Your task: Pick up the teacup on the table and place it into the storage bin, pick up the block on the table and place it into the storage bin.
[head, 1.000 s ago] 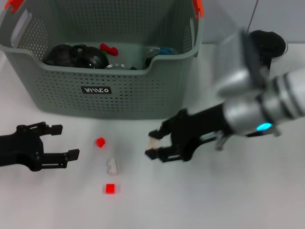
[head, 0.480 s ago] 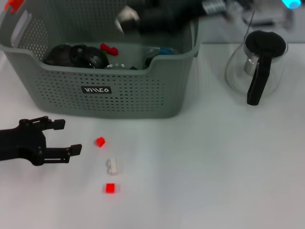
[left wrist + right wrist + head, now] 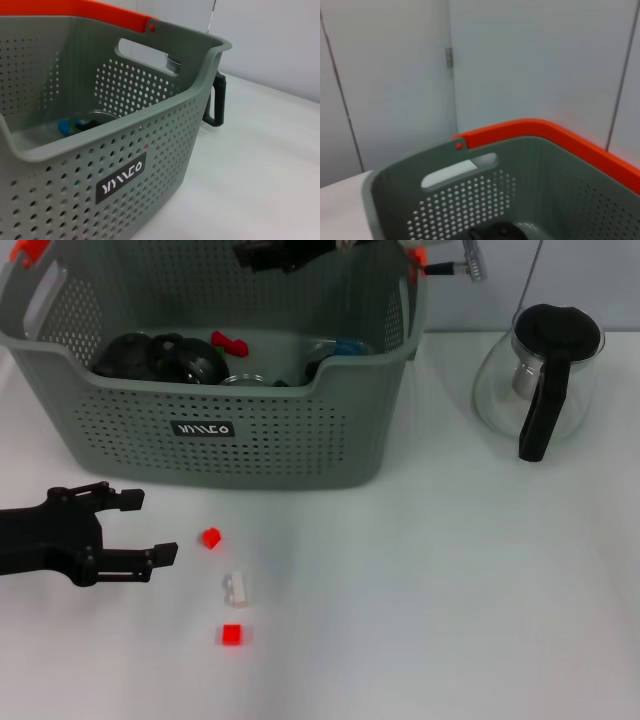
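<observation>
A grey-green storage bin [image 3: 215, 390] is sitting upper left on the white surface [image 3: 450, 590], holding dark objects, a red piece and something blue. The right claw [image 3: 262, 254] is hovering above it at top centre; whether it is open cannot be told. The left claw [image 3: 145, 528], fingers apart, is hovering lower left near three small blocks [image 3: 232, 589]. A glass carafe [image 3: 540, 375] is standing upper right.

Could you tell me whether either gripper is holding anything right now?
The left gripper is open and empty; the right gripper is above the storage bin, its hold indiscernible.
</observation>
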`<action>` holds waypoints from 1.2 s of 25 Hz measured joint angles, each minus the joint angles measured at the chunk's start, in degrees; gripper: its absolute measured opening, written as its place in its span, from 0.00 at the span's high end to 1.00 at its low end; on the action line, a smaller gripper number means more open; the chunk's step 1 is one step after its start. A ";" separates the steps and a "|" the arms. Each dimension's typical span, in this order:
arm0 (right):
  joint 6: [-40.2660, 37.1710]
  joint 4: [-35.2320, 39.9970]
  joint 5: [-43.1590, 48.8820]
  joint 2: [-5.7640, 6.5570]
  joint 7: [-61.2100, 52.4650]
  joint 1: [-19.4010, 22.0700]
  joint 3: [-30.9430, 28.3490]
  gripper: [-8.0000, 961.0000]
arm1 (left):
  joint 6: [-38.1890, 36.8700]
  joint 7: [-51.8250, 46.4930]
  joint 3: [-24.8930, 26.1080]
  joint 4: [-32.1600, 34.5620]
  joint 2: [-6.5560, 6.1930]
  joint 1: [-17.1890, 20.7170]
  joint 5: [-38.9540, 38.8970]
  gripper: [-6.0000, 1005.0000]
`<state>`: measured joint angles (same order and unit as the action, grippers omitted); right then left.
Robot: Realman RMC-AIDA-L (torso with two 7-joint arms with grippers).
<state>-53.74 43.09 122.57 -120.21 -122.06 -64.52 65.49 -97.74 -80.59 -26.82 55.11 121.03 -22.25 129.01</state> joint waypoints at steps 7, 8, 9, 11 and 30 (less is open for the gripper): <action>2.12 -1.28 -0.15 -0.01 -0.22 0.76 0.35 0.38 | -0.22 0.00 -0.08 0.08 -0.11 0.02 0.19 0.13; 2.20 -1.06 -0.36 -0.02 0.13 1.15 0.35 0.37 | -0.41 0.00 -0.08 0.09 -0.14 0.02 0.19 0.13; 2.31 -0.69 -0.89 -0.06 0.67 1.67 0.35 0.36 | -0.70 0.00 -0.09 0.11 -0.20 0.02 0.19 0.13; 2.29 0.27 -3.55 -0.13 2.91 3.19 0.34 0.34 | -1.86 0.00 -0.02 0.22 -0.42 0.01 0.19 0.13; -39.73 4.98 -35.56 -0.01 38.42 32.68 1.54 0.03 | -11.34 0.12 -15.27 7.38 0.26 -1.12 3.49 0.13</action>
<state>-93.47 48.07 87.01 -120.22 -83.64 -31.84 67.03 -109.08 -80.47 -42.08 62.50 121.29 -23.37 132.50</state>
